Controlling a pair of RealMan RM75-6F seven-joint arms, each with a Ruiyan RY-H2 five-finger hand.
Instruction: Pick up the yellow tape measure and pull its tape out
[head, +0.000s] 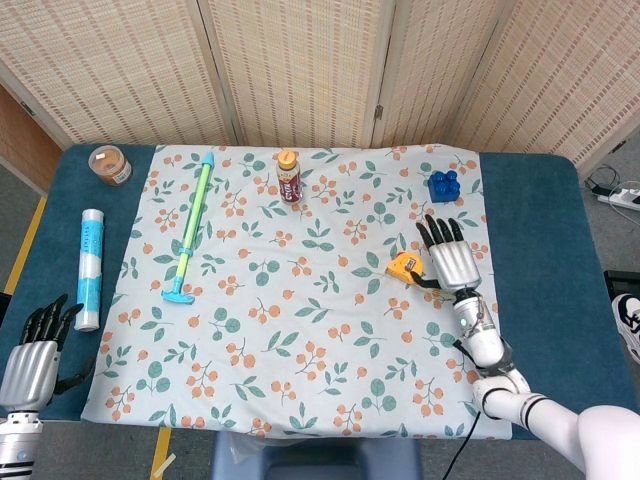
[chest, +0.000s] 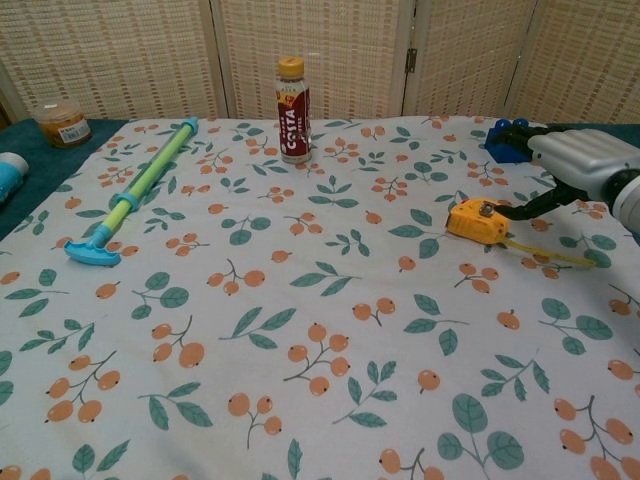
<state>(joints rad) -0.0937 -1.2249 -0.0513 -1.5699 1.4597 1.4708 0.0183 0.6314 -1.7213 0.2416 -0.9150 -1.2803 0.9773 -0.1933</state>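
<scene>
The yellow tape measure (head: 403, 265) (chest: 477, 220) lies on the floral cloth (head: 300, 330) at the right of the table. A short length of yellow tape (chest: 548, 255) trails from it toward the right. My right hand (head: 455, 262) (chest: 580, 165) hovers just right of the case, fingers spread and pointing away from me. Its thumb reaches down to the case's right side and touches it. Nothing is gripped. My left hand (head: 35, 345) hangs at the near left corner, off the cloth, fingers apart and empty.
A brown drink bottle (head: 289, 176) (chest: 293, 96) stands at the back centre. A blue brick (head: 443, 184) (chest: 505, 140) sits just beyond my right hand. A green-blue rod (head: 190, 230) (chest: 135, 190), a jar (head: 110, 165) and a white roll (head: 90, 268) lie at the left.
</scene>
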